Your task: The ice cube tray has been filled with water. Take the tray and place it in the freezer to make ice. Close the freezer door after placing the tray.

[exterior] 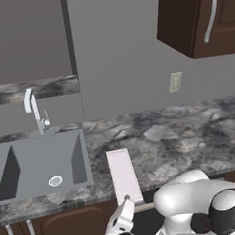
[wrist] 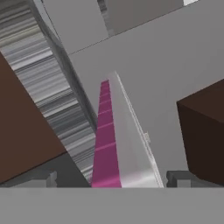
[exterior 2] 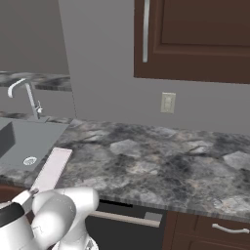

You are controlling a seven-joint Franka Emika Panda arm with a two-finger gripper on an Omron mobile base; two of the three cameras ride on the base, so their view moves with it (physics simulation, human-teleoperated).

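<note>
**Tray at counter edge, claw open around its near end**

Tray [exterior: 123, 173] lies flat on the counter [exterior: 190, 134] beside the sink [exterior: 38, 165], its near end over the edge. It looks stiff, thin, smooth, and water would spill if tilted. My claw [exterior: 126, 204] is wide open, holding nothing; I would pinch the near end, level.

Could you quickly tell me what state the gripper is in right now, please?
Gripper: open, its fingertips either side of the near end of the ice cube tray on the counter, not closed on it.
</note>
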